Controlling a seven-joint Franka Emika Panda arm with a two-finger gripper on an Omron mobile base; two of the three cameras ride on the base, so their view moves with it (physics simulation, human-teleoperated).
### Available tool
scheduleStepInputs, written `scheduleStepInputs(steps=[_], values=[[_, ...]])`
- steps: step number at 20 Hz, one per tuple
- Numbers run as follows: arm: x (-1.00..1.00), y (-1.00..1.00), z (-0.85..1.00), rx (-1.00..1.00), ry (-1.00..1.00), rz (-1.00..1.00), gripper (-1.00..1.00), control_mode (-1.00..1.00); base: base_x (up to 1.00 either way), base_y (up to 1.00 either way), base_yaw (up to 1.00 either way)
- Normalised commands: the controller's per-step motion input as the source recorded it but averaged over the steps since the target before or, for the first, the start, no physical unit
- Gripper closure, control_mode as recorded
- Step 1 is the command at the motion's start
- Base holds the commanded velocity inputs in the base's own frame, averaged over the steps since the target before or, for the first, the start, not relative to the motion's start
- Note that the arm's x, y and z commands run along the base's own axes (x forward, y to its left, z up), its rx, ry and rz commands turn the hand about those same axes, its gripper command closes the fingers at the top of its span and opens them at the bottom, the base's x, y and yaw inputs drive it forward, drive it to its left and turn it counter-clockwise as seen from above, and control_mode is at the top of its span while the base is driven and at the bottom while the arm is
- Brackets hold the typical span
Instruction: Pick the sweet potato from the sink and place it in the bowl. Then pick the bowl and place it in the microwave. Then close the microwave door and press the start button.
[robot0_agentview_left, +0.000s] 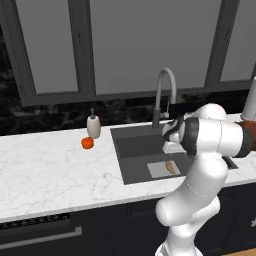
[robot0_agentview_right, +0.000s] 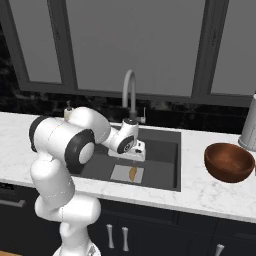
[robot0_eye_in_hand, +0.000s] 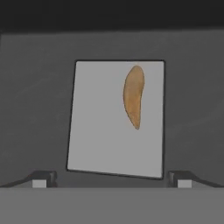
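Orange-brown tapered sweet potato (robot0_eye_in_hand: 133, 96) on smooth pale square patch (robot0_eye_in_hand: 100, 131).

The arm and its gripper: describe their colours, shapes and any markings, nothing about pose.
The arm is made of glossy white, rounded, tube-like links joined by dark grey to black bands at the joints. The gripper ends in two small dark fingertips with lighter grey faces. No cables or markings are visible.

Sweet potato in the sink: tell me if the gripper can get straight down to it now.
Probably yes. The gripper hangs open over the sink, and the sweet potato lies bare on the light patch with nothing above it, a little off the fingers' centre line.
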Motion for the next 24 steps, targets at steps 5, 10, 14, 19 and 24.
scheduleStepInputs(steps=[5, 10, 14, 19, 24], values=[[0.18, 0.00, -0.36, 0.00, 0.02, 0.00, -1.00, -1.00, 0.00, 0.00, 0.00], [0.26, -0.07, -0.28, 0.00, 0.00, 0.00, -1.00, -1.00, 0.00, 0.00, 0.00], [0.29, -0.10, -0.38, 0.00, 0.00, 0.00, -1.00, -1.00, 0.00, 0.00, 0.00], [0.29, -0.19, -0.36, 0.00, 0.00, 0.00, -1.00, -1.00, 0.00, 0.00, 0.00], [0.36, -0.16, -0.36, 0.00, 0.00, 0.00, -1.00, -1.00, 0.00, 0.00, 0.00]])
